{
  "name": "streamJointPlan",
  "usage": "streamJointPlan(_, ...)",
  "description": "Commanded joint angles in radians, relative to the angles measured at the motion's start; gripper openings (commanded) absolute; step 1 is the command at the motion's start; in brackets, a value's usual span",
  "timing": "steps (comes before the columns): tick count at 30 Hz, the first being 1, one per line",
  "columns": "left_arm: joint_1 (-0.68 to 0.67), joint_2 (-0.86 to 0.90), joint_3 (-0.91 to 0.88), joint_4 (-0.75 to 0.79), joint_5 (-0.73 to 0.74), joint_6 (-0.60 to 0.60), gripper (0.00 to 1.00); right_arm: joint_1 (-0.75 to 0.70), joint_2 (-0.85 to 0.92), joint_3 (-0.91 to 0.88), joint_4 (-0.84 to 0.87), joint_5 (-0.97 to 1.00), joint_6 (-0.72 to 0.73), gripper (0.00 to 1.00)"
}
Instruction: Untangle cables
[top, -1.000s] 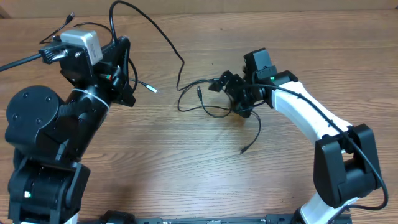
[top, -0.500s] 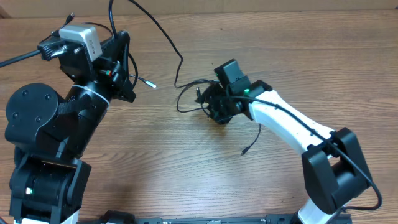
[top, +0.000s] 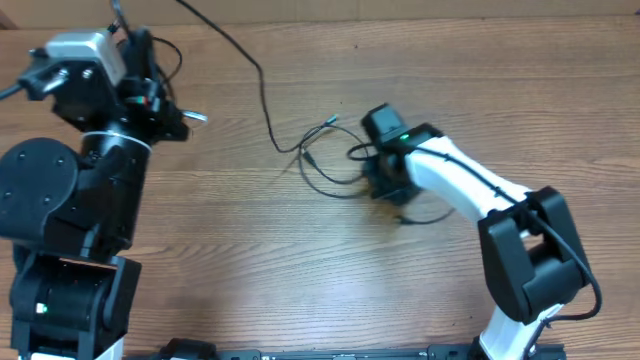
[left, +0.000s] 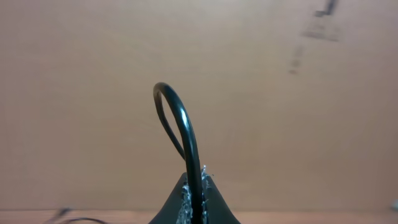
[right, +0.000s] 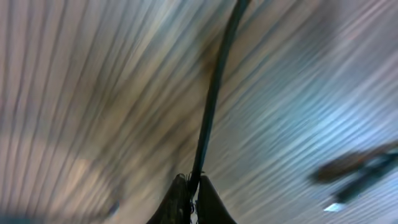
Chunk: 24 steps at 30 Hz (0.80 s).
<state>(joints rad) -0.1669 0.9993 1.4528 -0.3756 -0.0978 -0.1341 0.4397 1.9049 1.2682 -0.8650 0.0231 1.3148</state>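
**Pinching cables (top: 330, 172) from both sides**

My left fingers (left: 185, 202) clamp one strand, raised by the table's (top: 300, 290) far-left corner. My right fingers (right: 183, 199) are closed on another mid-table, beside the loose loops. Gripping both should let me draw them apart.

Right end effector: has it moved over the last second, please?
Yes. The right end effector moved away from the table's far edge, toward the near side, gripping a cable.
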Motion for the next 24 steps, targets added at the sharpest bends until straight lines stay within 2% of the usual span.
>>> streamJointPlan(1,0.055,0.018,0.092,-0.012,-0.137,0.076,0.05,-0.083,0.002,0.001,-0.042,0.173,-0.048,0.04)
streamJointPlan(7,0.190,0.095,0.227,-0.116,-0.190,0.112,0.04,-0.208,0.003,0.001,-0.062,0.186,-0.164,0.04)
streamJointPlan(11,0.294,0.150,0.261,-0.157,-0.190,0.096,0.04,-0.246,0.003,0.001,-0.067,0.186,-0.172,0.04)
streamJointPlan(19,0.495,0.253,0.274,-0.099,-0.182,0.105,0.04,-0.243,0.005,0.001,-0.067,0.186,-0.172,0.04)
streamJointPlan(24,0.623,0.333,0.276,-0.042,-0.064,0.105,0.04,-0.243,0.005,0.001,-0.066,0.186,-0.172,0.04)
